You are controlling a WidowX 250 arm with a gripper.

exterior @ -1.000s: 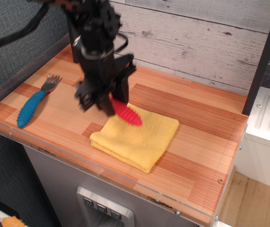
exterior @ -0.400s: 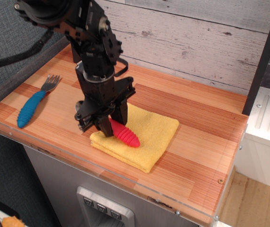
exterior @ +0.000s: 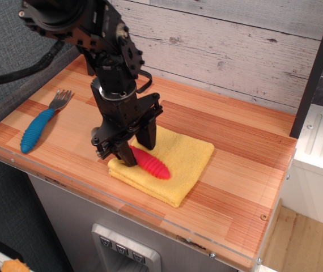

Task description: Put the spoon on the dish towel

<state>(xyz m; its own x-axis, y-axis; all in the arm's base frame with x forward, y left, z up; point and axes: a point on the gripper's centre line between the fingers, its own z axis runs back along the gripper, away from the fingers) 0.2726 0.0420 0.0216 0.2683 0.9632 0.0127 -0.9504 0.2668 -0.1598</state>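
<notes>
A wall of pale weathered planks [exterior: 235, 45] runs behind a wooden tabletop [exterior: 246, 170] with a clear strip along its front edge; a white unit stands off to the side, well away from the claw.

The black arm [exterior: 88, 28] reaches down from the upper corner and ends in the claw [exterior: 134, 146], which is low over the near corner of the towel [exterior: 173, 161]. The towel, a thick folded yellow square, spreads out from under the claw toward the far side and the front. Well apart from the claw on its other side, near the tabletop's edge, lies a blue-handled fork [exterior: 39, 126], flat and out of the way.

The spoon [exterior: 149, 163] is right at the claw: its ribbed red handle lies along the towel, pointing away from the fingers, and appears to rest on the cloth. The metal bowl end is hidden behind the claw. The two fingers stand either side of the handle's near end with a gap showing between them, so the claw looks parted — but whether the pads have wholly let go of the spoon I cannot tell.

Judging from this, the placing is nearly finished and the step in hand is the release. To do it well, spread the fingers fully before any lift, so neither pad drags the handle, then rise straight up — a sideways pull could snag the soft terry or roll the round handle toward the towel's near edge.
</notes>
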